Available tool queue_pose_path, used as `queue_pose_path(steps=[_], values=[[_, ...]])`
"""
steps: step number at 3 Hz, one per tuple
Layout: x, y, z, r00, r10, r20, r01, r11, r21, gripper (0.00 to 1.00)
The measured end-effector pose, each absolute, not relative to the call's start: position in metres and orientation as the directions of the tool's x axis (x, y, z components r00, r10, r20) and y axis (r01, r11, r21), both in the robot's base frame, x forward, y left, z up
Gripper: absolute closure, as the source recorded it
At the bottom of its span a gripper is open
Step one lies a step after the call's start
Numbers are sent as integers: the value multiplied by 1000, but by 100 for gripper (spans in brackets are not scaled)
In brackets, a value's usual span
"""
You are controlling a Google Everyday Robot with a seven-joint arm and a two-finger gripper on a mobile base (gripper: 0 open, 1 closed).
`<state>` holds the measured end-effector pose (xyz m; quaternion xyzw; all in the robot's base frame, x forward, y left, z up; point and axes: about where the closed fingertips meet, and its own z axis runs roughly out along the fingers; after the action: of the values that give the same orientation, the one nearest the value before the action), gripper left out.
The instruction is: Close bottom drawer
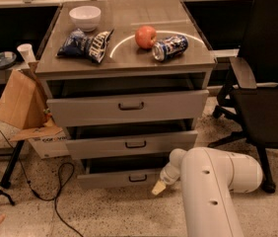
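Note:
The bottom drawer [124, 177] is the lowest of three grey drawers in the cabinet, with a short front panel and a small dark bar handle [138, 178]. It stands slightly pulled out, with a dark gap above its front. My gripper [159, 187] shows at the end of the white arm [213, 181], with a pale tip near the floor, at the right end of the bottom drawer's front. The middle drawer [131, 143] and the top drawer [129, 106] are also pulled out somewhat.
On the cabinet top lie a white bowl [85, 17], chip bags [87, 43], a red apple [146, 36] and a tipped can [170, 48]. A black office chair [267, 93] stands at the right. A cardboard box [23, 107] and cables [55, 191] are at the left.

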<state>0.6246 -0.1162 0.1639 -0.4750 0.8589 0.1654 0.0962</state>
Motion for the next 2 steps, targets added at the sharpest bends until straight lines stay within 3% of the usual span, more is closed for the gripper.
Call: queue_pose_path(steps=[2], values=[[659, -106, 188, -545, -756, -362, -836, 521, 172, 0]])
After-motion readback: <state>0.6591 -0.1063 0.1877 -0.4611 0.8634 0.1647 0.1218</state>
